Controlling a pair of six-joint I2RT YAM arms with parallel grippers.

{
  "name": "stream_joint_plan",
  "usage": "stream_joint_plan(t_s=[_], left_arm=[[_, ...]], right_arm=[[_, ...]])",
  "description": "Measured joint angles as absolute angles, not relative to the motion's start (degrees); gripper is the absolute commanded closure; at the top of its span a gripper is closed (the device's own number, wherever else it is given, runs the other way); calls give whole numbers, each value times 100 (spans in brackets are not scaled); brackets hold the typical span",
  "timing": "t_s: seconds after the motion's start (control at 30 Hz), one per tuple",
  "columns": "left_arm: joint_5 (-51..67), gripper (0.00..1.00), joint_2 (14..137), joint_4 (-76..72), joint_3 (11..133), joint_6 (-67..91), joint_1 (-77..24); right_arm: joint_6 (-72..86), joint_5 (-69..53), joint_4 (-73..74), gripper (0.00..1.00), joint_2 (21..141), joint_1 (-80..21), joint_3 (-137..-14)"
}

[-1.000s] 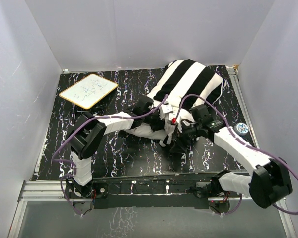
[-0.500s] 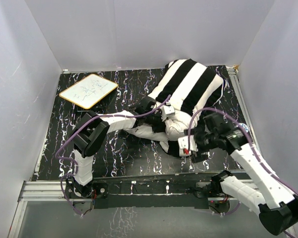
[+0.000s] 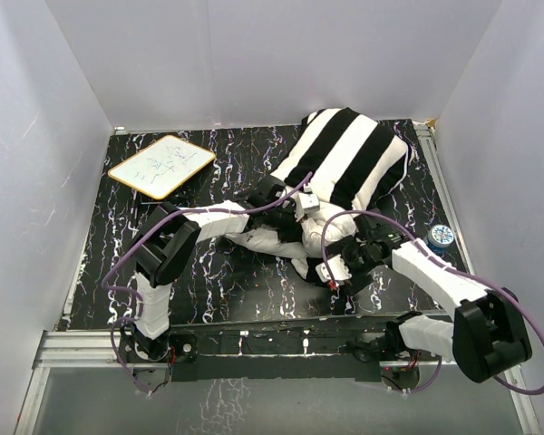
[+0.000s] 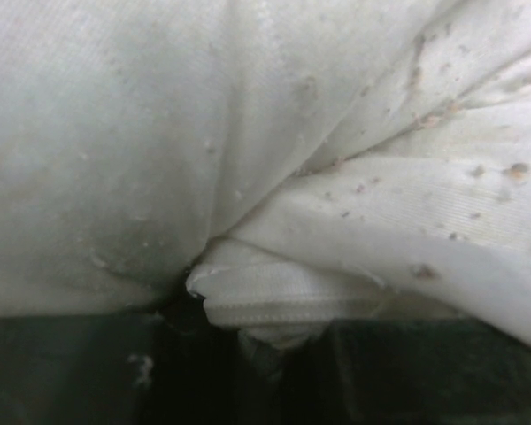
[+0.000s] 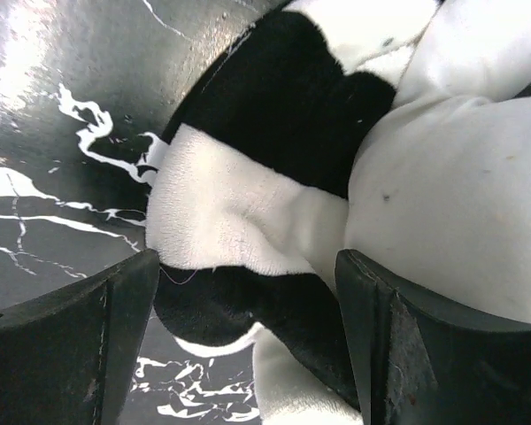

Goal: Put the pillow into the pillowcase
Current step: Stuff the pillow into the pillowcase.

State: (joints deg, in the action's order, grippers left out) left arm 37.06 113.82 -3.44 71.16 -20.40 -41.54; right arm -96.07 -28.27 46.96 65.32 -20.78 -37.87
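The black-and-white striped pillowcase (image 3: 349, 161) lies at the back right, with its opening toward me. The white pillow (image 3: 276, 241) pokes out of that opening onto the dark table. My left gripper (image 3: 301, 207) is at the mouth, shut on a seamed edge of the pillow (image 4: 274, 297), and white cloth fills its view. My right gripper (image 3: 334, 269) stands open at the near hem. In its wrist view the striped pillowcase hem (image 5: 239, 221) lies between the two fingers (image 5: 80, 345), and the pillow (image 5: 451, 195) bulges on the right.
A small whiteboard (image 3: 161, 166) lies at the back left of the marbled table (image 3: 208, 272). A small round blue-and-white object (image 3: 441, 236) sits near the right edge. White walls close in on three sides.
My right gripper has opened wider and shifted down and right to the pillowcase's near hem, its arm swinging out and back. The left arm has barely moved.
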Motion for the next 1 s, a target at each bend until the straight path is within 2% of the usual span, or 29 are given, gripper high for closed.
stream_joint_plan(t_s=[0.07, 0.13, 0.2, 0.23, 0.33, 0.47, 0.73, 0.9, 1.0], left_arm=[[3734, 100, 11382, -344, 7116, -2038, -4143], [3780, 100, 11382, -349, 7116, -2027, -4132], [3870, 100, 11382, -360, 7113, -1981, -4106], [3944, 100, 11382, -366, 7113, -1935, -4084], [4250, 100, 11402, -425, 7113, -1673, -3979], [4705, 100, 11491, -552, 7157, -1181, -3819], [4751, 100, 11430, -609, 7144, -467, -3684], [4477, 100, 11166, -814, 6779, -73, -3645], [4108, 100, 11257, -1192, 6687, 202, -3826]], right_arm=[[-9756, -2825, 4445, 31, 6713, -1992, -3677], [-9894, -2794, 4185, 53, 6836, -1935, -3487], [-9944, -2731, 3955, 82, 6910, -1914, -3291], [-9996, -2735, 3929, 90, 6936, -1905, -3273], [-9904, -2749, 3896, 92, 7107, -1905, -3358], [-9550, -3052, 4709, 92, 7470, -2191, -4053], [-8143, -3677, 5441, 92, 7481, -3876, -5454], [-6571, -3859, 5271, 92, 8038, -4860, -6235], [-5725, -4512, 5026, 92, 8394, -5642, -6683]])
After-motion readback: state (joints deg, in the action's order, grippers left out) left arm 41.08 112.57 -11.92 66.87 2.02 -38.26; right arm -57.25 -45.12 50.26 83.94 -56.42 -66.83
